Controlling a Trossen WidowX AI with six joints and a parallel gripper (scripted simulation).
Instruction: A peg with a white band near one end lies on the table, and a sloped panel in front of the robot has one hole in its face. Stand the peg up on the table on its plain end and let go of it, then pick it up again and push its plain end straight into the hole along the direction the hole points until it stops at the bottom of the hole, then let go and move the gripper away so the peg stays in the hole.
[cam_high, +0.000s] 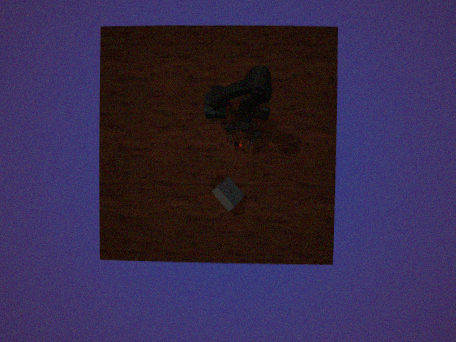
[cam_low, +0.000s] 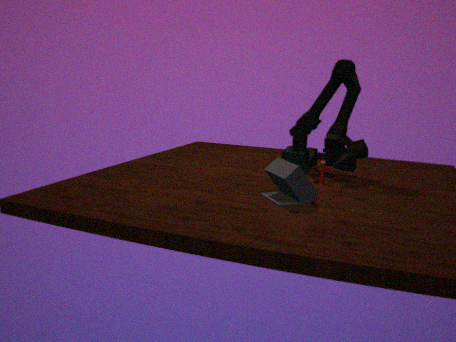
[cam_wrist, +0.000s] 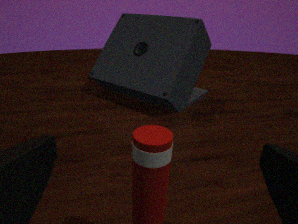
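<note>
The red peg (cam_high: 240, 145) (cam_low: 322, 175) (cam_wrist: 150, 192) stands upright on the table, its white band (cam_wrist: 152, 156) near the top end and its plain end down. My gripper (cam_wrist: 160, 151) is wide open, one finger at each side of the wrist view with a gap to the peg; nothing is held. In the exterior view the gripper is low, just beside the peg. The grey sloped panel (cam_high: 233, 194) (cam_low: 302, 187) (cam_wrist: 170, 60) stands beyond the peg, its face tilted up toward the arm. Its round dark hole (cam_wrist: 140, 48) is empty. The peg's foot is out of the wrist view.
The brown wooden table (cam_high: 150, 220) (cam_low: 175, 200) (cam_wrist: 55, 100) carries the arm, the peg and the panel. The panel's flat base plate (cam_low: 280, 200) (cam_wrist: 198, 95) extends behind it. The arm's base (cam_high: 215, 109) (cam_low: 295, 154) is behind the peg, on the side away from the panel.
</note>
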